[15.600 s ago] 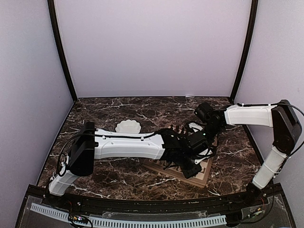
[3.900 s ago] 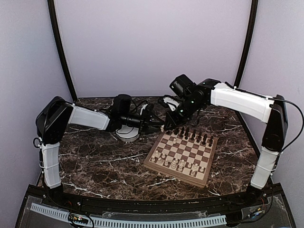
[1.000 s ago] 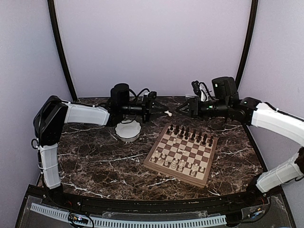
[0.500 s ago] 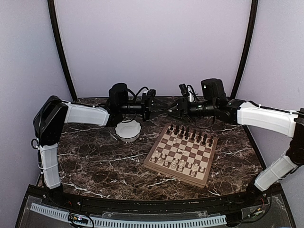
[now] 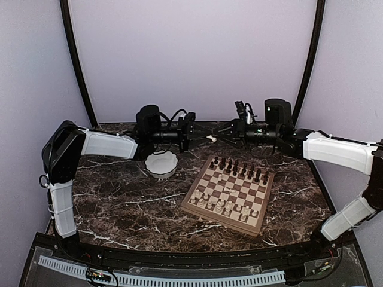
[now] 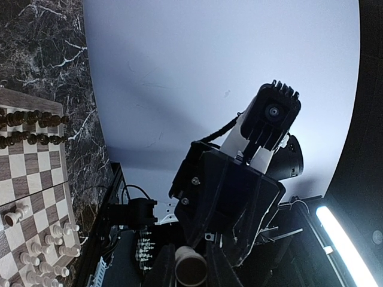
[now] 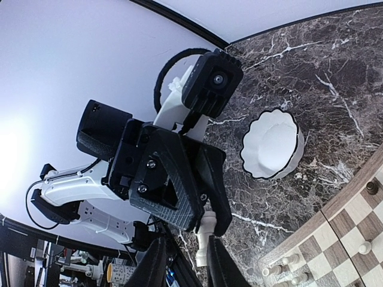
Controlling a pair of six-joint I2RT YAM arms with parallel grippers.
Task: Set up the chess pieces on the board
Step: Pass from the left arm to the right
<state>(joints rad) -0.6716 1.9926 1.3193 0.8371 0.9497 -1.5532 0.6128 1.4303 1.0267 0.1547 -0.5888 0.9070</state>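
A pale chess piece (image 5: 210,138) hangs in the air behind the board (image 5: 267,200), level between the two grippers. My left gripper (image 5: 201,137) is shut on its base end; the left wrist view shows its round base (image 6: 190,269) between that gripper's fingers (image 6: 158,272). My right gripper (image 5: 221,134) faces it head-on. In the right wrist view its jaws straddle the piece's top end (image 7: 202,254): one finger (image 7: 218,266) sits against it, the other stands off with a gap. Dark chess pieces (image 5: 239,169) fill the board's far rows, pale ones (image 5: 224,207) the near rows.
A white scalloped bowl (image 5: 160,164) stands on the marble table left of the board, below the left arm; it also shows in the right wrist view (image 7: 272,143). Purple walls close in the back and sides.
The right gripper has swung in from the right to the piece held out by the left gripper, and its jaws have opened wider. The left arm has risen and turned.
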